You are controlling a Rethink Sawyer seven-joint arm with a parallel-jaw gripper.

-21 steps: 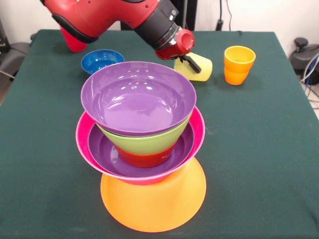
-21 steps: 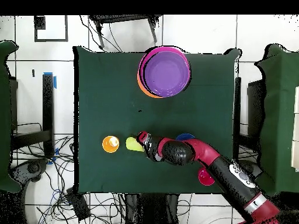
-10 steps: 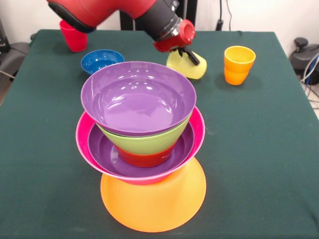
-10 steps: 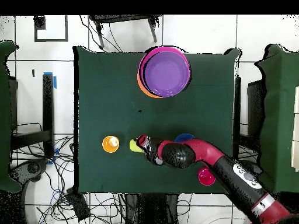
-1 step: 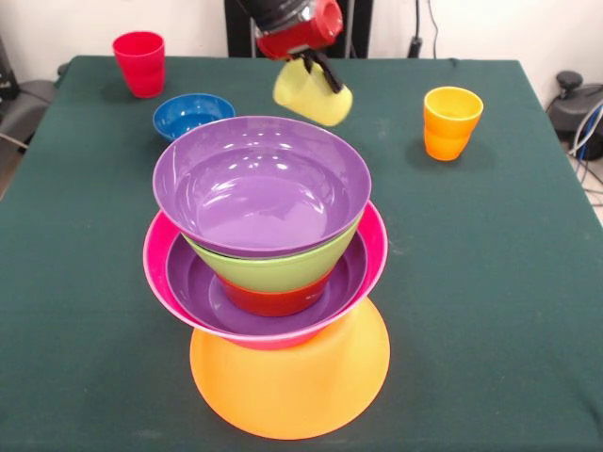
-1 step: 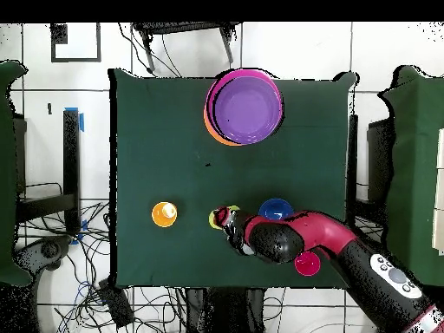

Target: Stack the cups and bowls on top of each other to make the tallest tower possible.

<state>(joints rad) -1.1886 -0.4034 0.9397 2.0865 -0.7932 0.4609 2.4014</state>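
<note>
Dark green cloth table (image 5: 490, 282). Nearest: tower (image 5: 268, 273) of nested glossy bowls, purple on top, upturned orange bowl as base. Beyond, gripper (image 5: 316, 77) clenched on tilted translucent pale yellow plastic cup (image 5: 311, 94), lifted off the table.

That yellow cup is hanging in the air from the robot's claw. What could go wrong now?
The gripper holds the pale yellow cup tilted, pinched at its rim, so it might slip out and fall. The tower looks lopsided, its bowls leaning off-centre on the upturned orange bowl; a hard or off-centre placement into the top purple bowl could topple it.
</note>
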